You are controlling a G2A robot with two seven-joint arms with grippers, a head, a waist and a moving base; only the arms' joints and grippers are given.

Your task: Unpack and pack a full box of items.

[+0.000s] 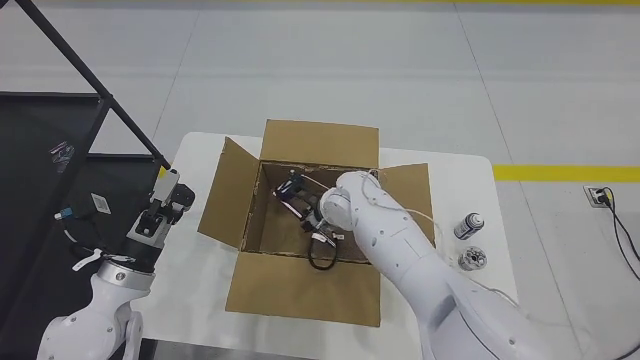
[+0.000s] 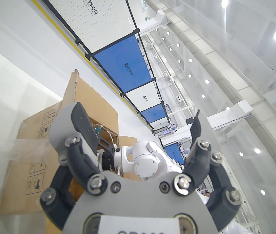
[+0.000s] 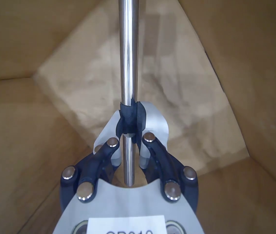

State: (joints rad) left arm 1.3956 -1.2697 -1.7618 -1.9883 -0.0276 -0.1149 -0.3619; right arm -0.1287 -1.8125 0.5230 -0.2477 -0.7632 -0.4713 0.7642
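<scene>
Box (image 2: 34, 169) side: printed handling symbols | right pincer (image 3: 130, 120) pinching steel rod (image 3: 127, 49) | left pincer (image 2: 138, 118) spread

Brown cardboard box (image 1: 303, 295): matt, fibrous, slightly rough; inner floor scuffed, blotchy. Slim round steel rod (image 3: 127, 37) inside box: polished, mirror-smooth, glossy. Right gripper (image 3: 130, 118) clamped on rod: matt black rubbery pads, satin grey metal plate, shiny bolt heads. Left gripper (image 2: 138, 116) beside box, jaws apart: dimpled matt black pads. White table (image 1: 460, 185) under box: smooth, matt.
</scene>
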